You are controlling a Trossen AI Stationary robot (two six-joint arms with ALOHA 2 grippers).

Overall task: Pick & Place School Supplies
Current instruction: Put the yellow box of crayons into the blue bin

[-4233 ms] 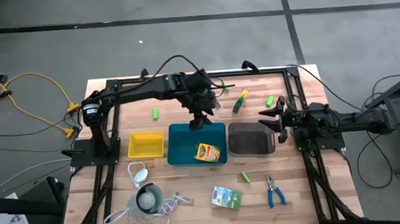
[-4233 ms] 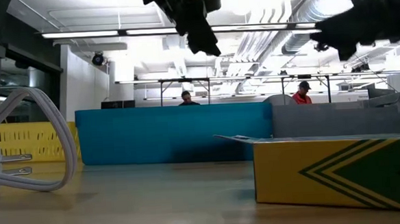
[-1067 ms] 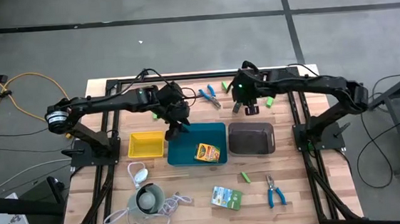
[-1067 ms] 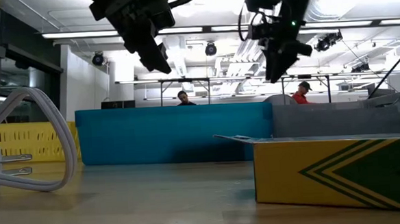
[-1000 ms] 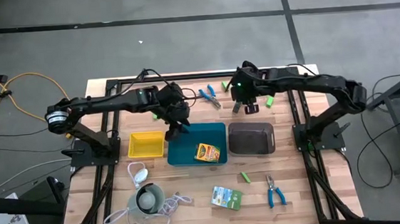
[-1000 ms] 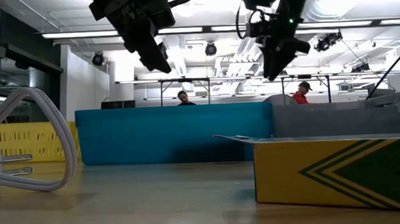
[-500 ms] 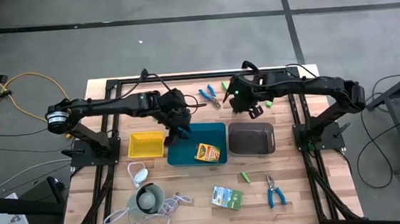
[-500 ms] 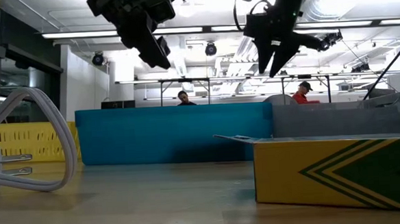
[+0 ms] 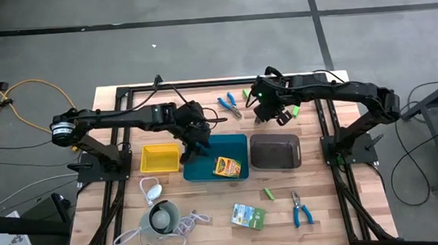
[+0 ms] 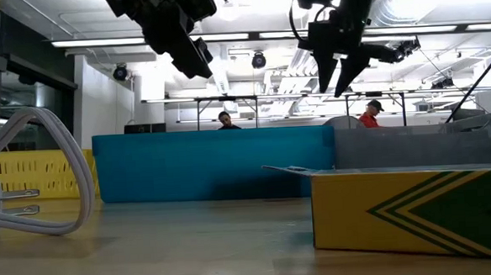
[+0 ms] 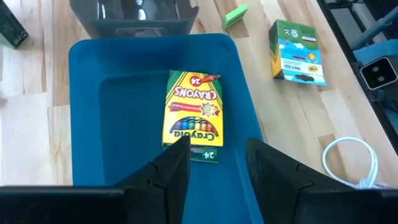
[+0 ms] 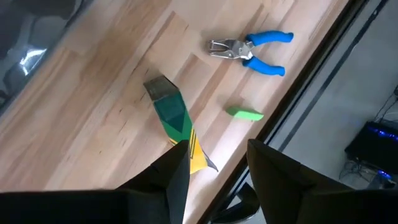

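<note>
Wooden slats make up the bench (image 9: pixel 211 217), and on it stand a yellow tray (image 9: pixel 159 158), a teal tray (image 9: pixel 199 169) and a dark grey tray (image 9: pixel 274 151) in a row. Compared with half a second ago, the left gripper (image 9: pixel 196 146) has moved a little toward the teal tray and now hangs over its far-left corner, while the right gripper (image 9: pixel 269 112) has shifted slightly along the far side of the bench. Both pairs of jaws are spread apart and hold nothing. A crayon box (image 11: pixel 194 115) lies flat inside the teal tray, just ahead of the left jaws and below them. Under the right jaws a second yellow-and-green box (image 12: pixel 177 127) lies on the wood, with a lime-green block (image 12: pixel 245 114) and blue-handled pliers (image 12: pixel 250 49) near it. Closer to the front edge lie a green-and-white pack (image 9: pixel 247 215), another green block (image 9: pixel 268 193) and a second blue-handled tool (image 9: pixel 300 208).
</note>
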